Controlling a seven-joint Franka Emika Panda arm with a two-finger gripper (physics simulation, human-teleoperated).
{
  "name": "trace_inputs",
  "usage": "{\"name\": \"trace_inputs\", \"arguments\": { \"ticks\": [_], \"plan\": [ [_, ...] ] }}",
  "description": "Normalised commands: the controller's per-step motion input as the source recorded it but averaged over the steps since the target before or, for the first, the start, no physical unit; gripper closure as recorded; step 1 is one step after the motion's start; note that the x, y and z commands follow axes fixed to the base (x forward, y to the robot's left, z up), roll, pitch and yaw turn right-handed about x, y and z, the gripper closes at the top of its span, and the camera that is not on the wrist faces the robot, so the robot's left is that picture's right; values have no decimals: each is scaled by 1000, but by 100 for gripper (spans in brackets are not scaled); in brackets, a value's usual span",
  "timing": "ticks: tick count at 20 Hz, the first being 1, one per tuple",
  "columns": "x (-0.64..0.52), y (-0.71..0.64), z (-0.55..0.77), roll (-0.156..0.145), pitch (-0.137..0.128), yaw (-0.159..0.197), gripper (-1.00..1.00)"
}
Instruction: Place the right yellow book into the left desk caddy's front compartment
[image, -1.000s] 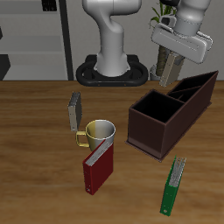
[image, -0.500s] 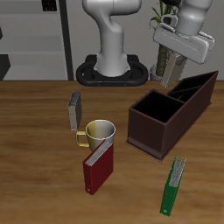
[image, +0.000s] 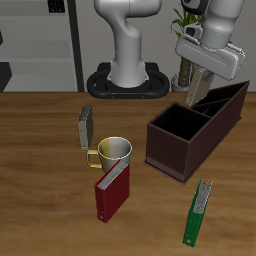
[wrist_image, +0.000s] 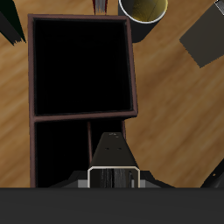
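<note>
Lower than a second ago, the tool has carried the small, thin grey book with olive-yellow edges down toward the long maroon-brown divided caddy. Its fingers are clamped on the book's upper end, so the book hangs upright beneath them, tipped slightly, above the caddy's narrow sections. The wrist view shows the large square compartment just ahead of the tool. I judge the book light, stiff and smooth-sided; pinching across both covers near one edge suits it, though it may pivot.
</note>
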Motion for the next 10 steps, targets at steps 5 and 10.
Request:
{"name": "trace_inputs", "arguments": {
  "ticks": [5,10],
  "plan": [
    [86,30,-126,10,14,7,100],
    [63,40,-165,23,23,-1,100]
  ]
}}
